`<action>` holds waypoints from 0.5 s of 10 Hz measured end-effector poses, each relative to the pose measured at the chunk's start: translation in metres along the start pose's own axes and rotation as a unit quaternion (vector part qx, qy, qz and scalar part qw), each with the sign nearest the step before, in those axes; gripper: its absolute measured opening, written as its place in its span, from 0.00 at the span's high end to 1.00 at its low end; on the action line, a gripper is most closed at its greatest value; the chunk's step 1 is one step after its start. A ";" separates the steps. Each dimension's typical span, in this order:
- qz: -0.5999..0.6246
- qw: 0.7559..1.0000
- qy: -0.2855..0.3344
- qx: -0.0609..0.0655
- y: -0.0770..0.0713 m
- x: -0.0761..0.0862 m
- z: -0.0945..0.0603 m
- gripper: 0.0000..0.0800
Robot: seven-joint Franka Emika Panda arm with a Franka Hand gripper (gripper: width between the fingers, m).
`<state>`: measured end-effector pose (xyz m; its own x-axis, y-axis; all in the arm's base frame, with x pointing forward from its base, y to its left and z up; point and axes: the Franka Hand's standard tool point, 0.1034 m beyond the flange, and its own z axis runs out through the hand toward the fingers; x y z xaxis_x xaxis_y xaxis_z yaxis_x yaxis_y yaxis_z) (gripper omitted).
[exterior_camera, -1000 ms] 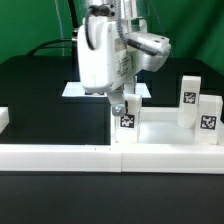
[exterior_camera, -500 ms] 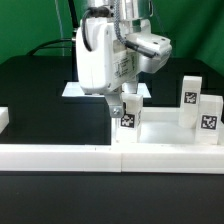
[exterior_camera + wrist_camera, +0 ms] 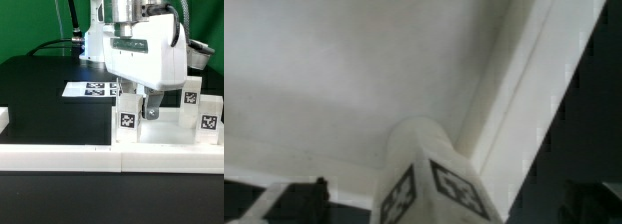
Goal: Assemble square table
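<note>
The square table top (image 3: 165, 133) lies flat at the exterior view's right, in the corner of the border rails. A tagged white leg (image 3: 128, 112) stands upright at its near left corner. Two more tagged legs (image 3: 190, 97) (image 3: 208, 117) stand on its right side. My gripper (image 3: 143, 108) hangs around the top of the first leg, with the white hand large above it. In the wrist view the leg (image 3: 434, 185) stands between my dark fingers (image 3: 304, 197), with gaps on both sides, over the top's white floor (image 3: 349, 80) and raised rim (image 3: 518, 90). The gripper (image 3: 446, 200) is open.
A long white border rail (image 3: 60, 155) runs along the front. The marker board (image 3: 90, 89) lies flat behind, to the left of the arm. A small white piece (image 3: 4, 118) sits at the left edge. The table is black.
The hand has turned about its axis and shifted toward the exterior view's right. The leg at the near left corner stays in place.
</note>
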<state>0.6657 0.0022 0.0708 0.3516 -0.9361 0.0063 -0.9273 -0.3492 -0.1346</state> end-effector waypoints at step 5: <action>-0.314 0.949 0.014 -0.013 -0.003 0.008 -0.002 0.19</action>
<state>0.6712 -0.0043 0.0731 0.8330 -0.5434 0.1046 -0.5387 -0.8395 -0.0710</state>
